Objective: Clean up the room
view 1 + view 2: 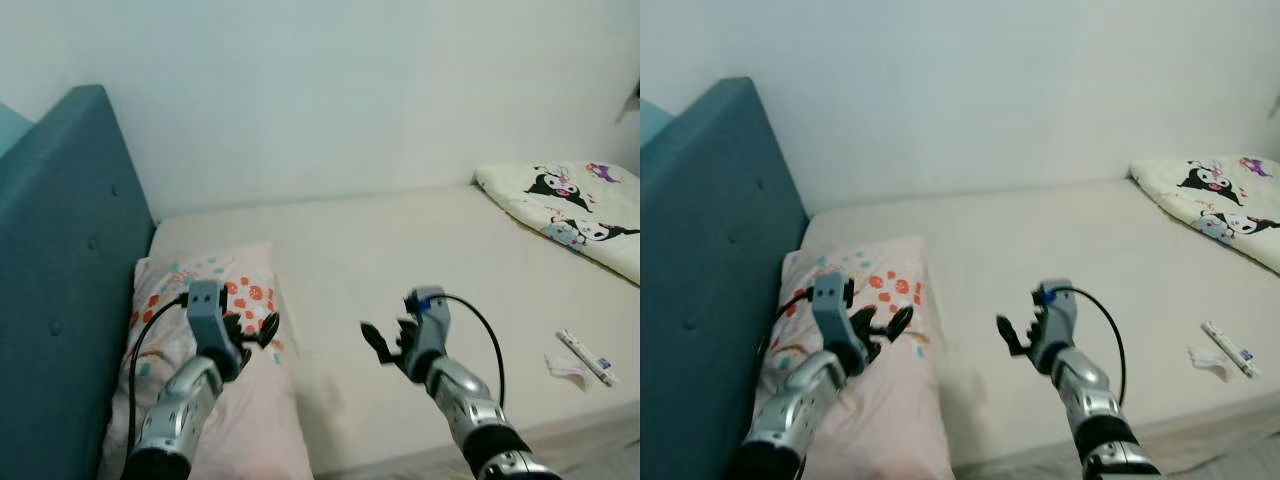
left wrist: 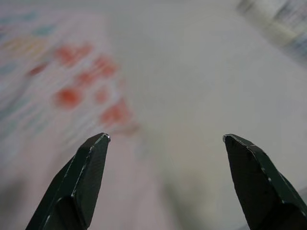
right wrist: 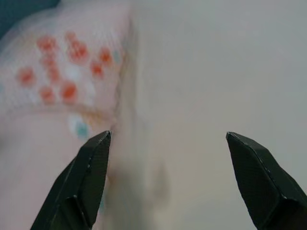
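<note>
Right now both arms are raised over the cream-coloured mattress [image 1: 420, 250], with nothing held. The left gripper [image 1: 250, 330] hangs above the pale pink pillow with red and teal prints [image 1: 225, 400], which lies at the near left against the teal padded headboard [image 1: 60, 280]; its two black fingers are spread apart. The right gripper [image 1: 385, 345] is over the bare sheet just right of the pillow, fingers likewise parted and empty.

What looks to need tidying sits well to the right: a small white tube [image 1: 587, 357] and a crumpled white scrap [image 1: 567, 370] lie near the mattress's near right edge, and a white cartoon-printed quilt [image 1: 575, 210] is bunched at the far right.

Judging from this, the litter is the likely target. The right arm is the closer one; it should swing right, come down from above, and close across the tube's narrow width, not along its length. The thin scrap wants a low pinch pressed into the sheet.
</note>
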`<state>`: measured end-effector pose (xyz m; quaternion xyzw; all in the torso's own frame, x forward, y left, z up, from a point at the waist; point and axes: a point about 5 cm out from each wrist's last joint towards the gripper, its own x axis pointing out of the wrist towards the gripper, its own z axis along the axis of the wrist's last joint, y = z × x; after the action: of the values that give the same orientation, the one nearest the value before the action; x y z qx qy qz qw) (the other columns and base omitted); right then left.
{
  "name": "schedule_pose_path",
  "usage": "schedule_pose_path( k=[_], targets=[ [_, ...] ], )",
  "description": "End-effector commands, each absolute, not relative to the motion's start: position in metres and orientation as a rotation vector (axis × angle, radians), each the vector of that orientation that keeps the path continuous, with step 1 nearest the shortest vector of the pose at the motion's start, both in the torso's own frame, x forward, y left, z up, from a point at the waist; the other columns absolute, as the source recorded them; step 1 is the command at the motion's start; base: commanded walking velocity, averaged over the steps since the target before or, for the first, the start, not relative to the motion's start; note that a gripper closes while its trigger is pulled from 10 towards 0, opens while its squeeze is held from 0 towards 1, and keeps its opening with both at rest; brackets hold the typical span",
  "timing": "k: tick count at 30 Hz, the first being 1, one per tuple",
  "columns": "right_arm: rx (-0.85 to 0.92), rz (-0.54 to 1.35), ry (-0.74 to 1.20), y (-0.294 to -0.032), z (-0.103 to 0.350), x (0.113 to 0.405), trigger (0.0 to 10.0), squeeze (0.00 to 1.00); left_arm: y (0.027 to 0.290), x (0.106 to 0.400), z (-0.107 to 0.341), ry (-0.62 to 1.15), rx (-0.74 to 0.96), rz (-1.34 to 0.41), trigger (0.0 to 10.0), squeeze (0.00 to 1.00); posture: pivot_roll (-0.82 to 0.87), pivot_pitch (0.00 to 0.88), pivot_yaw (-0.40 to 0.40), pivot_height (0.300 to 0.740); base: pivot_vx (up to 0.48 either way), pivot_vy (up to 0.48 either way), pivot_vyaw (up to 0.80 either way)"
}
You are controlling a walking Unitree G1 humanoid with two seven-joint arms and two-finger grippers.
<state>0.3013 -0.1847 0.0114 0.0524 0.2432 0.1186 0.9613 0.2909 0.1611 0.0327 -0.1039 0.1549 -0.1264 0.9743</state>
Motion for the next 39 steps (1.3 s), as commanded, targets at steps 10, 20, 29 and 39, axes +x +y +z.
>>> schedule_pose_path(
  k=[10,20,29,39],
  targets=[
    [0.111,0.033,0.982,-0.205,-0.071,0.202,10.0,0.00,0.200,0.198,-0.068,0.847,0.001,-0.041,10.0,0.00,0.02,0.000,-0.043,0.740,0.000,-0.058,0.00],
    [0.083,0.063,1.085,-0.200,-0.091,0.163,10.0,0.00,0.211,0.141,-0.096,1.051,-0.029,0.073,10.0,0.00,0.00,0.000,-0.027,0.740,0.000,-0.461,0.00],
    [0.037,0.008,1.132,-0.220,-0.093,0.151,10.0,0.00,0.216,0.152,-0.092,1.028,-0.024,0.086,10.0,0.00,0.01,0.000,-0.027,0.740,0.000,-0.480,0.00],
    [0.024,0.001,1.109,-0.221,-0.087,0.164,10.0,0.00,0.212,0.156,-0.091,1.020,-0.022,0.064,10.0,0.00,0.01,0.000,-0.028,0.740,0.000,-0.480,0.00]
  ],
)
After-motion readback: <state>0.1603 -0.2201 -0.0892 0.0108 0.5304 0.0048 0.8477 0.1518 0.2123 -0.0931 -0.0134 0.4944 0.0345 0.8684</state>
